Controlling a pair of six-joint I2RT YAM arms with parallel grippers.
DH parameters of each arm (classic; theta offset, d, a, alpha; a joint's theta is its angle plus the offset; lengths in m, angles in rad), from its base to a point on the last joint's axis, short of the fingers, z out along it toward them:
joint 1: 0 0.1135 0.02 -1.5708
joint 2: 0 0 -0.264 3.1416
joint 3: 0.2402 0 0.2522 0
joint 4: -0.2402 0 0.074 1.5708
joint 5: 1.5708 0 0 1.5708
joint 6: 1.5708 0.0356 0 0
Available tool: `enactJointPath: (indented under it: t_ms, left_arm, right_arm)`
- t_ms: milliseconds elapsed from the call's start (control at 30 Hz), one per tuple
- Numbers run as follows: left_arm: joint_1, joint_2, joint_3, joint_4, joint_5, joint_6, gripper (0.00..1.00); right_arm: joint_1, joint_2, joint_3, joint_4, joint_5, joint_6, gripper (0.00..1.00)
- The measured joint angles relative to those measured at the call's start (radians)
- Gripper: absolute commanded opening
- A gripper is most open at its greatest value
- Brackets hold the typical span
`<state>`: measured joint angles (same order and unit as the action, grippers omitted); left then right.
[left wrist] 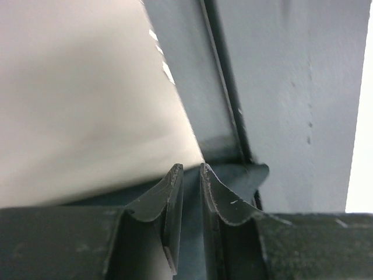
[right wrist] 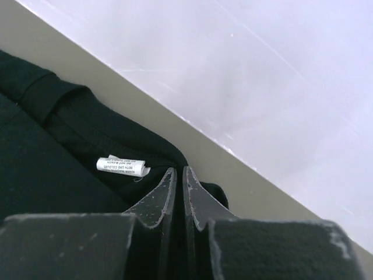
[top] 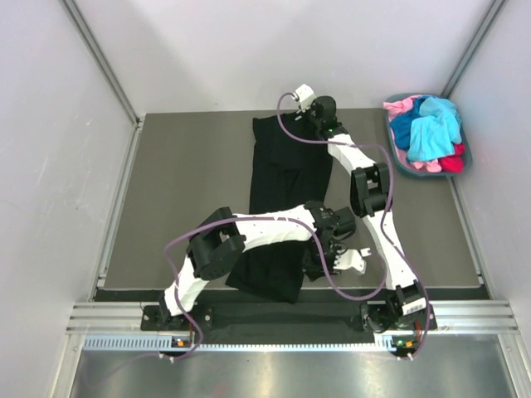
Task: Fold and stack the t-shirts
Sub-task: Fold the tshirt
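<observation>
The big black t-shirt lies flat on the grey tabletop. It makes a long strip from the far side down to the near edge, in the middle between the two arms.

The right arm reaches out to the far end of the shirt. Its end effector is closed, with the tips right over the black cloth by the neck. I cannot tell if any cloth is pinched in there. A small white label shows on the shirt just beside the tips.

The left arm bends across the near part of the shirt. Its end effector is open a tiny bit, with a thin gap and nothing in it. It points mostly down, at the cloth.

The other t-shirts sit in a heap in the basket at the far right corner. They are blue, turquoise, pink and red.
</observation>
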<state>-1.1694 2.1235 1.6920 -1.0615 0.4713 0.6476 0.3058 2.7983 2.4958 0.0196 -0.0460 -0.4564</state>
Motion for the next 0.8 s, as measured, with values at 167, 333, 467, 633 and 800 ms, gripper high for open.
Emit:
enactJointPath:
  t_ms: [167, 333, 467, 633, 800]
  left_arm:
    - [0.000, 0.013, 0.037, 0.020, -0.021, -0.024, 0.25]
    - [0.000, -0.012, 0.026, 0.022, -0.081, -0.045, 0.35]
    - [0.009, -0.142, -0.028, 0.020, -0.169, -0.055, 0.48]
    - [0.091, -0.369, -0.097, 0.047, -0.222, -0.090, 0.68]
    - [0.461, -0.459, -0.117, 0.180, -0.108, -0.204, 0.73]
  right_arm:
    - [0.000, 0.010, -0.001, 0.051, 0.008, 0.000, 0.37]
    - [-0.003, -0.037, -0.073, 0.117, 0.085, 0.014, 0.60]
    - [-0.016, -0.193, -0.249, 0.127, 0.140, 0.015, 0.72]
    - [-0.043, -0.449, -0.389, 0.084, 0.174, 0.066, 0.74]
    - [-0.073, -0.770, -0.545, -0.049, 0.121, 0.207, 0.68]
